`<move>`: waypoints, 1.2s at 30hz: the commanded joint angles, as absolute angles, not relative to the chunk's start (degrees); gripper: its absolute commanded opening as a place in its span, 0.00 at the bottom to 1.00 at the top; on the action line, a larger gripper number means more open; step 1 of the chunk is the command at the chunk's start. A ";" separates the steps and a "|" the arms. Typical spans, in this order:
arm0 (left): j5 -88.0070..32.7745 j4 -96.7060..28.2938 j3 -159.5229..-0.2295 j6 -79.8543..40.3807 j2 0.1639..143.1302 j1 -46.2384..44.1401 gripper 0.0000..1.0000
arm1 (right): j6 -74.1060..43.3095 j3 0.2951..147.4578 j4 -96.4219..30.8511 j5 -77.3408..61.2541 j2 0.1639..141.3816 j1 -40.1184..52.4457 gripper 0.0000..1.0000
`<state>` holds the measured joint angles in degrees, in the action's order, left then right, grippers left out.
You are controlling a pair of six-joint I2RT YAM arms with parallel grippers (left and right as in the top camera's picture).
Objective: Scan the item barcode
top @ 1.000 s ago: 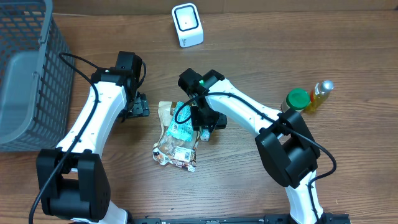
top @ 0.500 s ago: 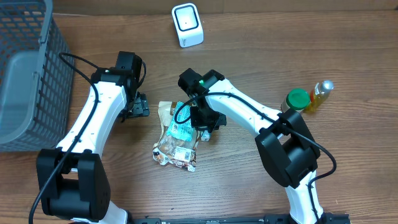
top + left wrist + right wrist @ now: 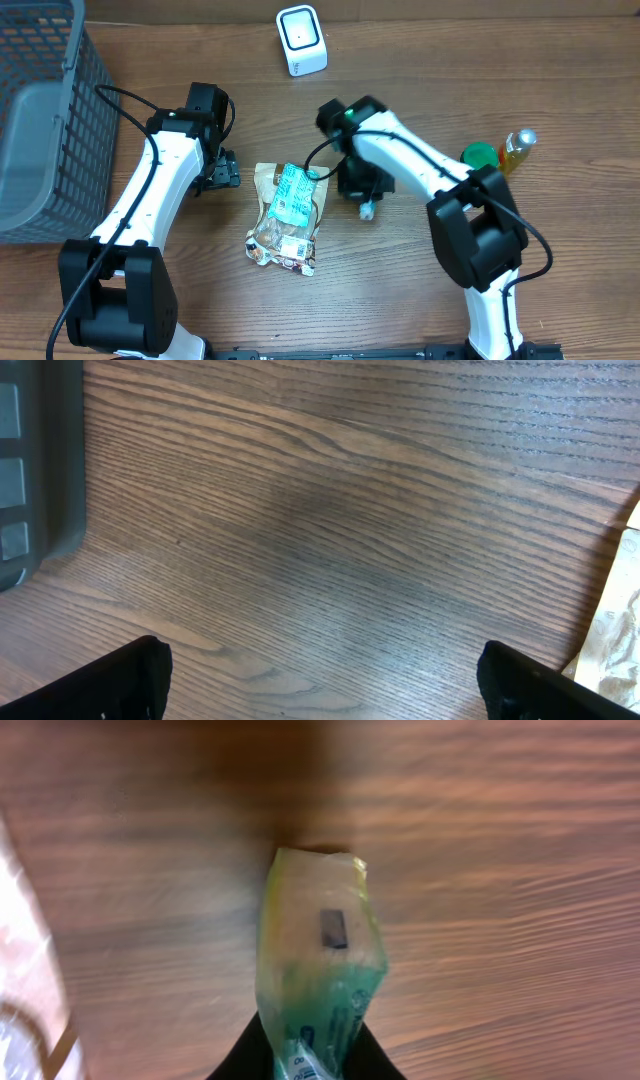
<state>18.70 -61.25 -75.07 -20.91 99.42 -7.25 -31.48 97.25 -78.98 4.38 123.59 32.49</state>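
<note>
**Item pinched, scanner waiting: the pick-up step is finishing**

The wooden table (image 3: 560,300) is carrying a grey basket (image 3: 60,90) at its far left, and both arms are reaching in over the middle. The left gripper (image 3: 220,172) is hovering near the table with its fingers spread as wide as they go, holding nothing. In its wrist view only bare wood is showing between them.

The right gripper (image 3: 362,192) is hanging just right of the clear snack bag (image 3: 285,225), which is lying flat. Its fingers are clamping the lower end of a small yellow-green sachet (image 3: 318,960), the item now in hand. The sachet is sticking out past the fingertips above the wood, apart from the bag.

The white scanner (image 3: 301,40) is standing at the far edge, well apart from the sachet. A green-capped jar (image 3: 480,158) and a yellow bottle (image 3: 517,148) are sitting to the right, uninvolved.

A small dark mark is showing on the sachet; whether it is the barcode is too small to tell. The next move is probably calling for carrying the sachet to the scanner and turning its printed face toward the window.
</note>
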 commanded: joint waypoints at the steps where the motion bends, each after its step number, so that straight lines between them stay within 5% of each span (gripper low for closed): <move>1: 19.46 -61.19 -76.07 -21.67 98.35 -7.14 1.00 | -31.48 99.02 -79.59 6.39 121.71 30.24 0.23; 8: 19.46 -61.19 -76.07 -21.67 98.35 -7.14 1.00 | -30.17 99.02 -79.83 6.39 121.71 29.89 0.52; 9: 19.46 -61.19 -76.07 -21.67 98.35 -7.14 1.00 | -30.17 99.02 -79.81 6.39 121.71 29.93 0.66; 12: 19.46 -61.19 -76.07 -21.69 98.35 -7.14 0.99 | -30.20 99.02 -79.81 6.39 121.71 29.93 0.85; 19: 19.46 -61.19 -76.07 -21.67 98.35 -7.14 1.00 | -30.20 99.02 -79.85 4.05 121.71 29.93 0.93; 21: 19.46 -61.19 -76.07 -21.67 98.35 -7.14 1.00 | -30.20 99.00 -79.85 2.59 121.71 29.93 0.92; 25: 19.46 -61.19 -76.07 -21.69 98.35 -7.14 1.00 | -30.20 99.00 -79.81 1.08 121.71 29.93 0.62; 31: 19.46 -61.19 -76.07 -21.67 98.35 -7.14 0.99 | -30.20 99.00 -79.81 0.71 121.71 29.93 0.33; 36: 19.46 -61.19 -76.07 -21.67 98.35 -7.14 0.99 | -29.98 99.00 -78.65 -2.44 121.71 29.93 0.30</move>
